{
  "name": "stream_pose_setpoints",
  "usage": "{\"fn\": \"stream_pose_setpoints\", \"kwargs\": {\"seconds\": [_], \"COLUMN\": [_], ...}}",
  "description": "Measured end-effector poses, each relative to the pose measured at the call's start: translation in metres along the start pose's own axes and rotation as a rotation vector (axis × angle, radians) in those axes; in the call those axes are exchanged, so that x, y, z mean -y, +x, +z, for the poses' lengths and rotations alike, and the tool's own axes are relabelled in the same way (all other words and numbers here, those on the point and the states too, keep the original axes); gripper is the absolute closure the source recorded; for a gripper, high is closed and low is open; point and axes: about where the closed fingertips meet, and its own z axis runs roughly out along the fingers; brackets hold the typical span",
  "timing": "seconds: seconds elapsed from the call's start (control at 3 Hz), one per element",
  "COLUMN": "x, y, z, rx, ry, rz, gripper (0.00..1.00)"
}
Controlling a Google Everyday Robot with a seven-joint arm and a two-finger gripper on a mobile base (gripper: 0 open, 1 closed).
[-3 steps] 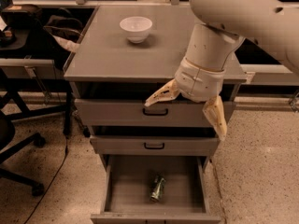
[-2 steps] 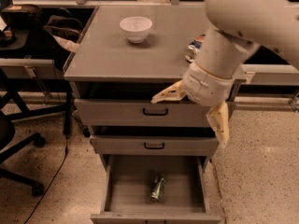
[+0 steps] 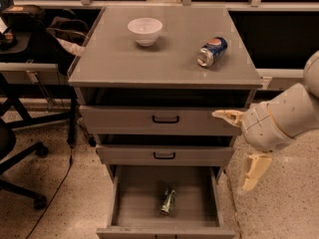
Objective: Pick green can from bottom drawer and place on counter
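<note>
- The bottom drawer [image 3: 133, 203] stands pulled open at the near edge, and the green can [image 3: 168, 199] lies on its side on the floor, near the centre, exactly where it lay a second ago.
- The hand [image 3: 232, 151] hangs right of the cabinet front, level with the middle drawer [image 3: 124, 155], fingers spread apart and holding nothing.
- Since the earlier frame the arm has swung right and dropped, clearing the top drawer [image 3: 119, 119]; I judge this sets up the reach down to the can, with no grasp yet begun.
- That move uncovers the table [image 3: 109, 63], where a blue-and-red can [image 3: 212, 51] lies right and a white bowl [image 3: 145, 30] sits farther back.
</note>
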Motion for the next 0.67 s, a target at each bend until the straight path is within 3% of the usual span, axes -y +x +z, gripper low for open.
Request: {"fn": "stream_pose_setpoints", "kwargs": {"seconds": [0.33, 0.67], "x": [0.0058, 0.0058], "y": [0.0190, 0.0191], "z": [0.0089, 0.0091], "rx": [0.018, 0.018], "ry": [0.072, 0.072], "rz": [0.128, 0.129], "gripper": [0.00, 0.00]}}
